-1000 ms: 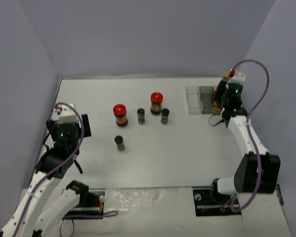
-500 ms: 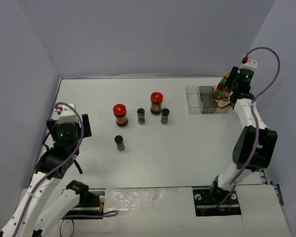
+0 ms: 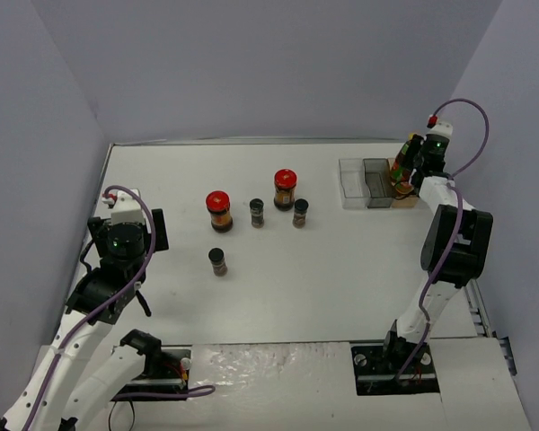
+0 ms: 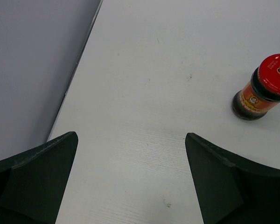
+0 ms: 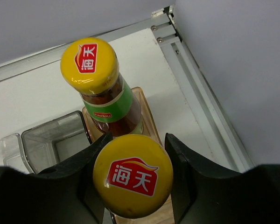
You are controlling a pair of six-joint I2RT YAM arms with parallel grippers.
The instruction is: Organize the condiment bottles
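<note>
My right gripper (image 5: 136,138) is shut on the neck of a yellow-capped sauce bottle (image 5: 133,175) over the amber end compartment of the tray (image 5: 149,112). A second yellow-capped bottle (image 5: 91,65) stands in that compartment just behind it. Whether the held bottle's base rests on the tray is hidden. On the table stand two red-lidded jars (image 3: 218,208) (image 3: 286,187) and three black-capped jars (image 3: 257,212) (image 3: 300,212) (image 3: 217,260). My left gripper (image 4: 131,136) hangs open over bare table at the left, with one red-lidded jar (image 4: 266,88) ahead to its right.
The three-compartment tray (image 3: 364,182) sits at the back right, its clear and grey compartments (image 5: 51,140) holding nothing. The right wall and the table's metal edge rail (image 5: 200,88) run close beside the tray. The left wall lies close to my left gripper.
The right arm has folded upward and back toward the right wall while its gripper stayed at the amber compartment with the bottle. The left arm and the jars have not moved.
</note>
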